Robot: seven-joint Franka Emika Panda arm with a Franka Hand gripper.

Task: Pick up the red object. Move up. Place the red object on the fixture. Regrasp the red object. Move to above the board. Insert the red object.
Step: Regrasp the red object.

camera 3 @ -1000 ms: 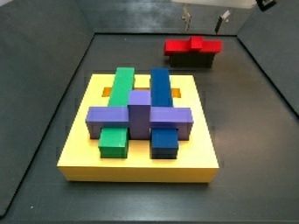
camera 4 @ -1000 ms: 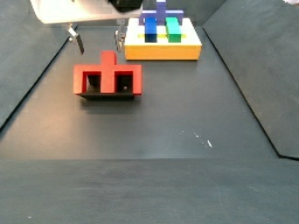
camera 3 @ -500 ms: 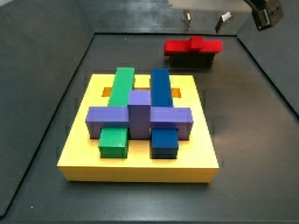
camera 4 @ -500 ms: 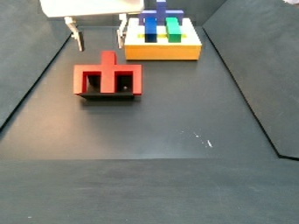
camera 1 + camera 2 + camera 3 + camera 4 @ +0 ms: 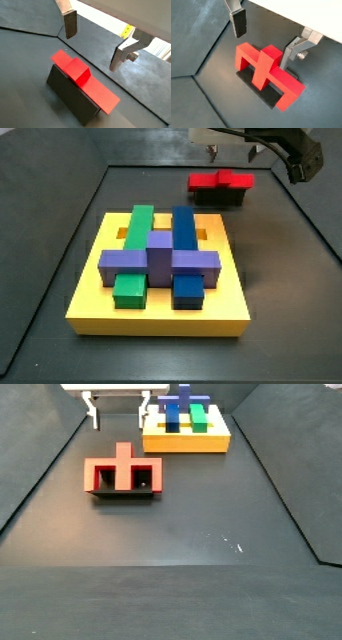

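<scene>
Our end effector (image 5: 264,37) hangs above the red object (image 5: 268,73) on the fixture (image 5: 72,99), fingers apart, empty; we judge the rigid, light, slick plastic best pinched at its stub

- Matte dark grey floor (image 5: 187,584) all around the board (image 5: 160,314), evenly lit.
- Dark walls (image 5: 40,228) slope up beside and behind the board.
- Small white scuffs (image 5: 234,543) on the floor, well away from the board.
</scene>
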